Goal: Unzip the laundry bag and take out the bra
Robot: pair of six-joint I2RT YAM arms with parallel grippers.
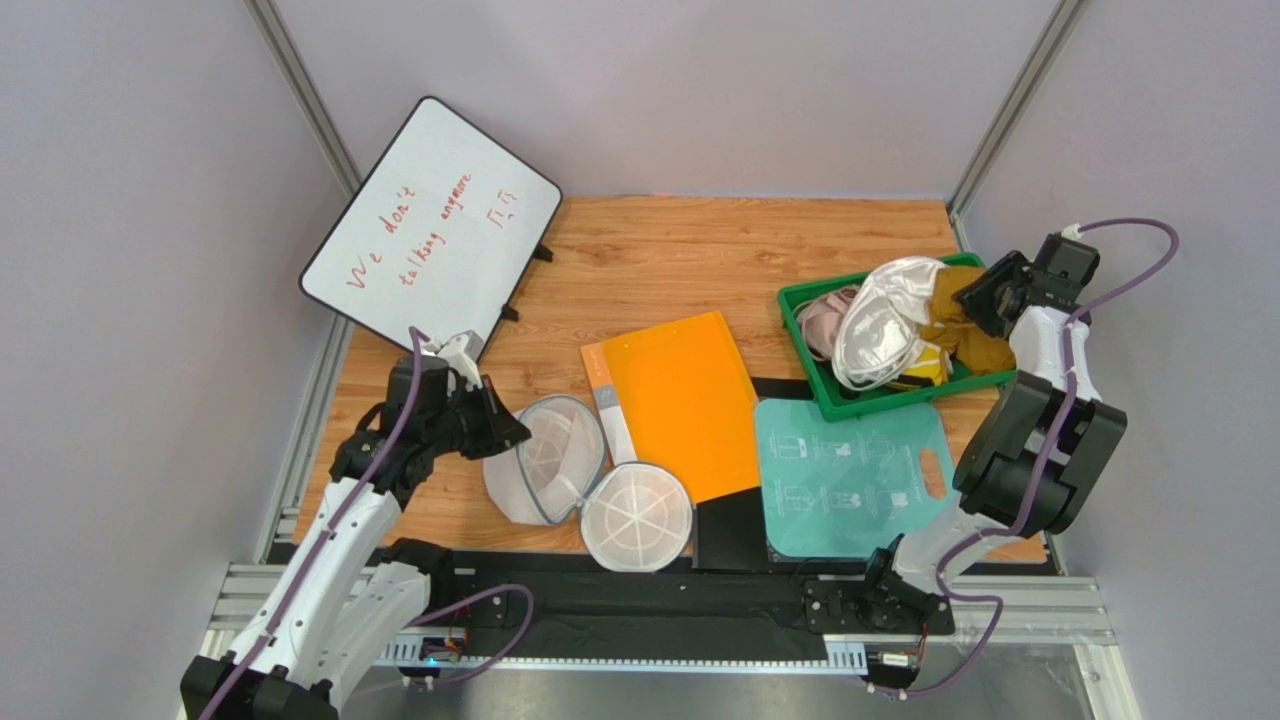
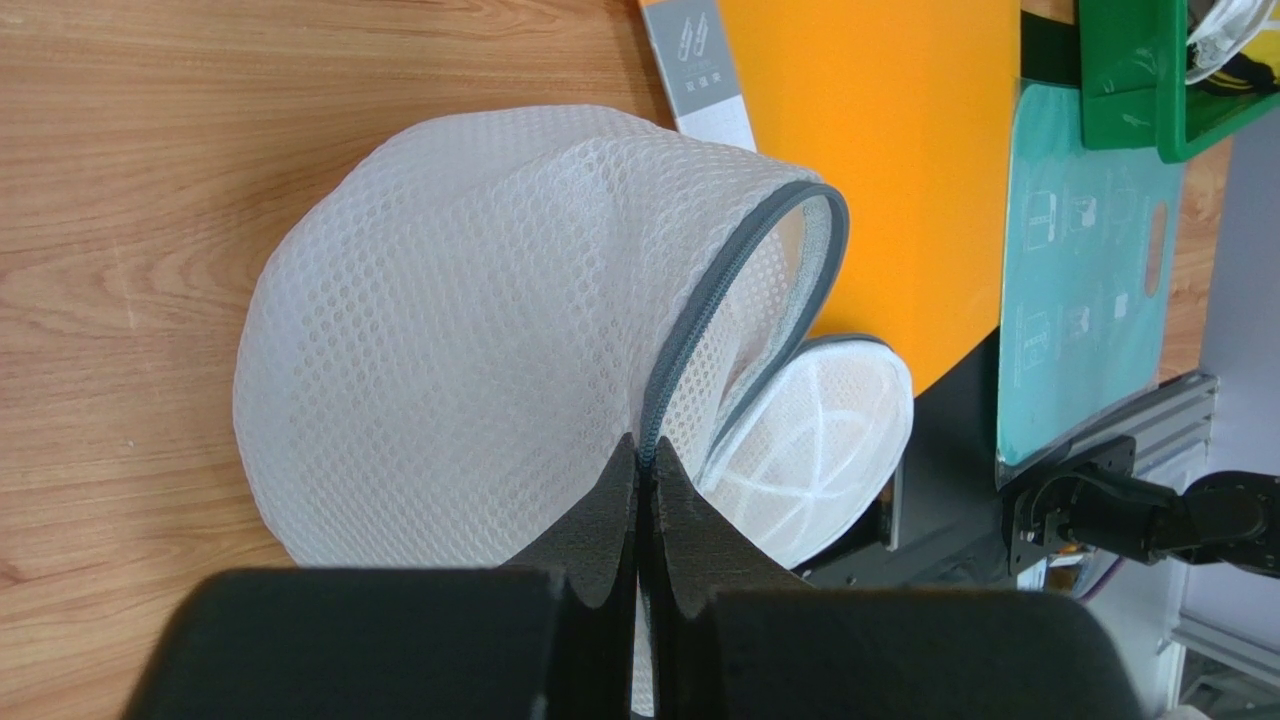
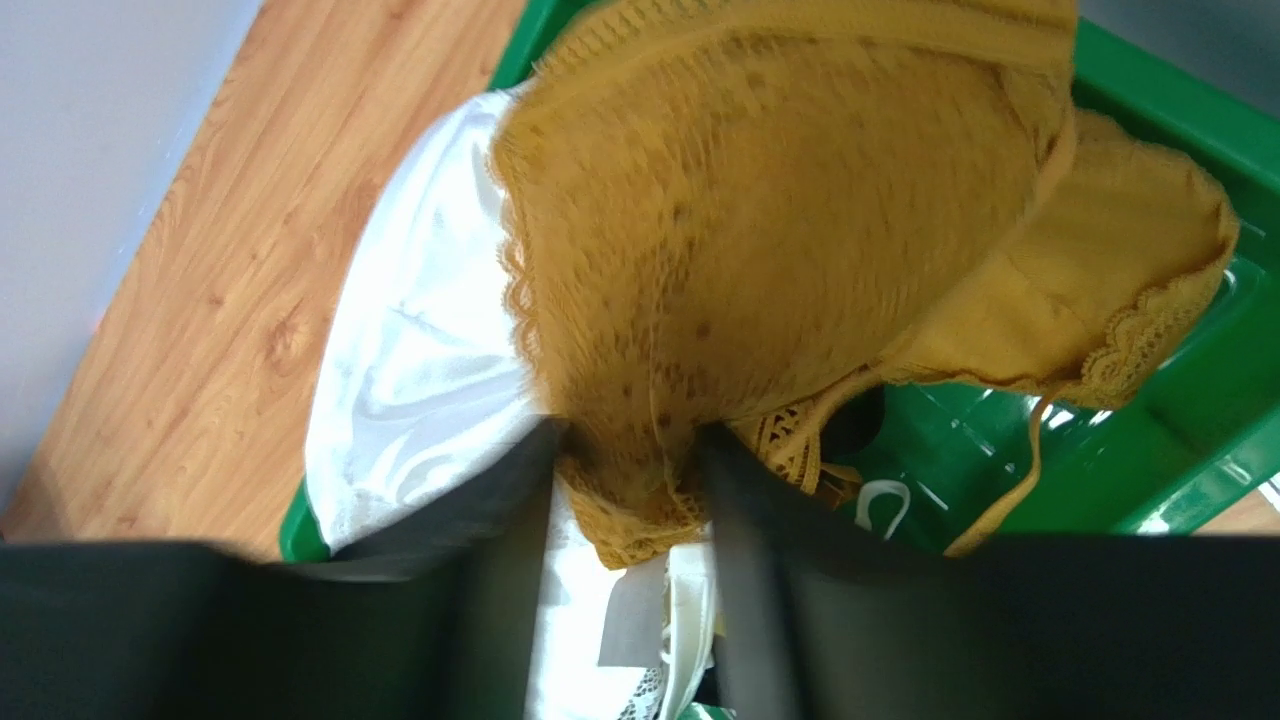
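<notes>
Laundry bag (image 1: 544,458) is lying unzipped, lid (image 1: 637,519) flopping open on its near side, nothing showing inside. Left gripper (image 2: 643,450) is pinching the bag's grey zip rim at its left edge, fingers pressed together on the mesh. Bra (image 3: 781,195) is hanging well right of and beyond the bag, over the green bin (image 1: 899,396), with the right gripper (image 3: 624,450) releasing a fold of its lace from opening fingers. Judgement: removal is nearly finishing; lowering before fully releasing is advisable, so straps are not snagging the white garment (image 3: 421,360) beneath. Writing: teal mat (image 1: 849,458), right of the bag, is carrying pictograms too small to read; whiteboard (image 1: 436,225), beyond the bag to its left, is showing red handwriting, "We don't talking anymore".
</notes>
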